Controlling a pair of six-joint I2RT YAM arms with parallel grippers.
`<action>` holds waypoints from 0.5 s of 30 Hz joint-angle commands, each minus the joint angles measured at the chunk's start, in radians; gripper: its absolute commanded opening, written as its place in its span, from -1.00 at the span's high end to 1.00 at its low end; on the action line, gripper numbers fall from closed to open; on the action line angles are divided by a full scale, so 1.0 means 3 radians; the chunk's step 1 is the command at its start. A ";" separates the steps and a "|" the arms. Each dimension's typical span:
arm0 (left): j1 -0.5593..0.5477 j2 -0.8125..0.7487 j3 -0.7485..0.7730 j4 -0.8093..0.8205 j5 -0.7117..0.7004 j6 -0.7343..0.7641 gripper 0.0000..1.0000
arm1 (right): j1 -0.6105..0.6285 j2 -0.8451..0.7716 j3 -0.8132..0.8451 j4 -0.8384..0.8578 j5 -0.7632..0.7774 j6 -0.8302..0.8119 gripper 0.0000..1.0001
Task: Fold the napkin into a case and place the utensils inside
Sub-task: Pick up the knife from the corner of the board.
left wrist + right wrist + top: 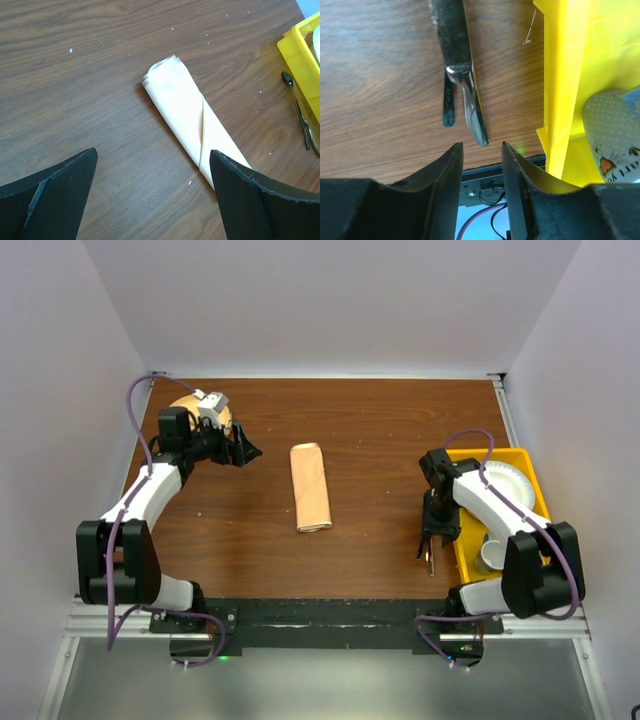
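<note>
The biggest thing is the brown wooden counter [380, 430], flat, with wavy grain lines and a few tiny white specks. Two white and black robot arms sit at its near edge. The left pincer [245, 452] is out over the far left part of the counter. Its two black fingers are spread very wide and hold nothing. The right pincer [429, 555] points down near the front right. Its two black fingers are close together with a thin gap between them, and nothing sits in the gap. One yellow plastic bin [525, 458] stands by the right edge. It is a box shape with smooth, bright walls. In the middle of the counter lies the one napkin, folded into a case [310, 488]. It is a long, narrow strip of soft, shiny peach cloth, well apart from both pincers. One end shows thin stacked layers, and a flap crosses the top in a slanted line. One round white paper plate [500, 480] lies in the bin. One small cup [490, 555] stands in the bin too, pale with little printed pictures. The utensils [470, 100] lie on the counter just beside the bin, right in front of the right pincer's fingertips. I can count two slim metal pieces, dark with a shiny patch.
</note>
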 commanded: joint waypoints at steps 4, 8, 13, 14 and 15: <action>0.0024 0.0107 0.0170 0.0118 -0.0025 -0.0148 -1.00 | -0.0043 0.0228 0.0020 0.0089 0.0053 0.0042 0.28; 0.0024 0.0184 0.0186 0.0184 -0.0010 -0.0205 -1.00 | -0.0049 0.0325 0.0076 0.0115 0.0084 0.0017 0.28; 0.0024 0.0302 0.0272 0.0225 0.0015 -0.0271 -1.00 | -0.0059 0.0463 0.0133 0.0191 0.0079 -0.0024 0.31; 0.0019 0.0332 0.0293 0.0225 0.0021 -0.0271 -1.00 | -0.0059 0.0494 0.0138 0.0207 0.0073 -0.0050 0.32; 0.0024 0.0343 0.0298 0.0235 0.0021 -0.0276 -1.00 | -0.0054 0.0504 0.0148 0.0227 0.0068 -0.0060 0.33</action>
